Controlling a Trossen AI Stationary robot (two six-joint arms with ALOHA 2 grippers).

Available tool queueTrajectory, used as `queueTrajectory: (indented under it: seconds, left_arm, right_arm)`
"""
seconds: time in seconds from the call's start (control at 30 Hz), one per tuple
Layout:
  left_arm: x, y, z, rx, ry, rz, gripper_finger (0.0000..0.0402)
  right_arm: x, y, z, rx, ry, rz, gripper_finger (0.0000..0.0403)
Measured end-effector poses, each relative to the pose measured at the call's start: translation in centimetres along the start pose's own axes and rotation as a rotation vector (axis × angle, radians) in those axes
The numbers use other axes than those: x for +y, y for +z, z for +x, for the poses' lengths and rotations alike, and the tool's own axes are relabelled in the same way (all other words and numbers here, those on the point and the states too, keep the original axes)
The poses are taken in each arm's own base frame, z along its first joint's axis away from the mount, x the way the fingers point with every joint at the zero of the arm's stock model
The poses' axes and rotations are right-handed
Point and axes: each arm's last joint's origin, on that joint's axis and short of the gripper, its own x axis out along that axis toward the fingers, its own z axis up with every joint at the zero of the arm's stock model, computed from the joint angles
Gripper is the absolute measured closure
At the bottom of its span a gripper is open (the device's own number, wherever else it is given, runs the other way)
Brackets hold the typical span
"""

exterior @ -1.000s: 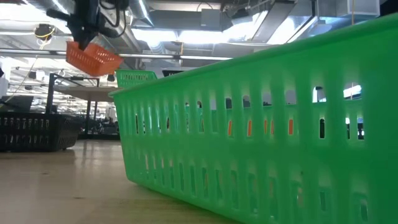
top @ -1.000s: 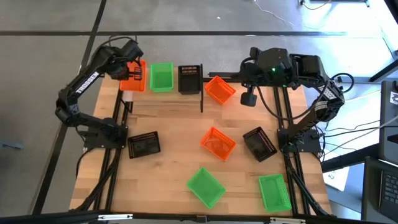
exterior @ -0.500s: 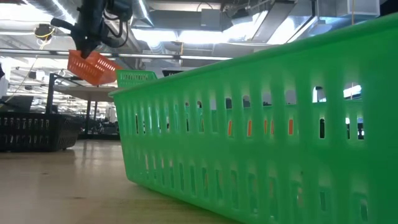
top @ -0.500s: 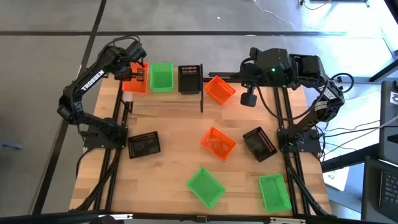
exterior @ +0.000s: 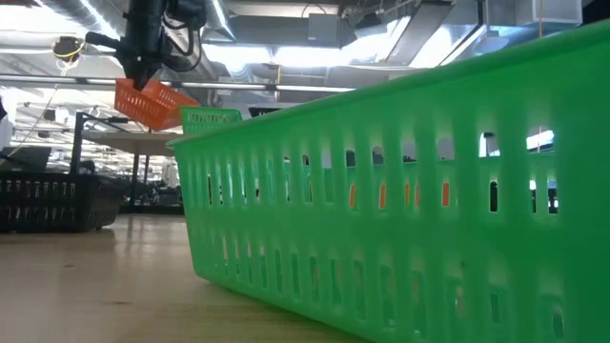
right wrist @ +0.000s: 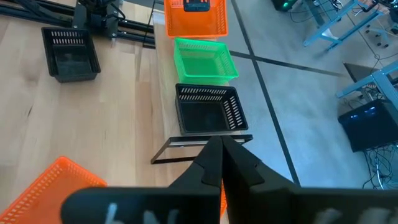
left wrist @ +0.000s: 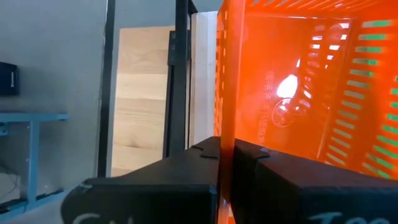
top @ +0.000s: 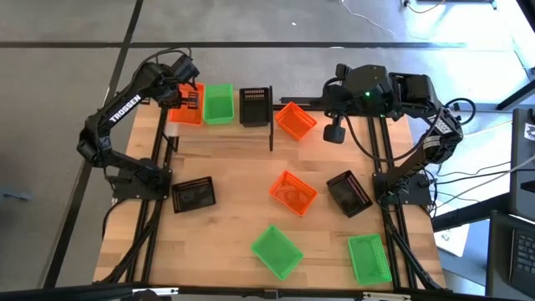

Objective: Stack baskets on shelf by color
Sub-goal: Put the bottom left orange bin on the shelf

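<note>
**Q:** Report the near end of the table first.

**A:** I read two green baskets at the near edge: one lying square, long axis running near to far, and one turned diagonally. The low view is mostly filled by one green basket wall; I cannot tell which of the two it is. Farther in sit a loose orange basket, a tilted black basket and, well apart on the left side, another black basket lying crosswise. I cannot see contents in any of them.

**Q:** And the shelf?

**A:** The shelf runs along the far side, with a black upright standing between it and the right-hand zone. On it, a green shelf basket and a black shelf basket stand side by side, long axes near to far, open sides up.

**Q:** Gripper states?

**A:** The left gripper holds the held orange basket by one wall, fingers clamped narrow on the plastic, at the shelf's left end just beside the green one. In the low view it hangs tilted in the air. The right gripper waits above the far right, fingers pressed together, near a fourth orange basket.
</note>
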Motion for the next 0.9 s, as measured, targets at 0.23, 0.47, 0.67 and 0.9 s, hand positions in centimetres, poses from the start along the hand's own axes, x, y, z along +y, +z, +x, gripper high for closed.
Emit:
queueTrajectory:
  seconds: [0.23,0.47,0.67,0.9]
  left_arm:
    - [0.1,-0.06,0.01,0.002,0.014,0.005,0.0401]
    - [0.24,0.03,0.07,-0.001,0.024,-0.018,0.0401]
    - [0.24,0.03,0.07,-0.001,0.024,-0.025,0.0401]
    - [0.24,0.0,0.07,0.003,0.023,-0.025,0.0401]
  right_arm:
    - [0.0,0.0,0.0,0.0,0.0,0.0,0.0402]
    - [0.0,0.0,0.0,0.0,0.0,0.0,0.0402]
    - [0.0,0.0,0.0,0.0,0.0,0.0,0.0402]
    - [0.0,0.0,0.0,-0.001,0.001,0.001,0.0402]
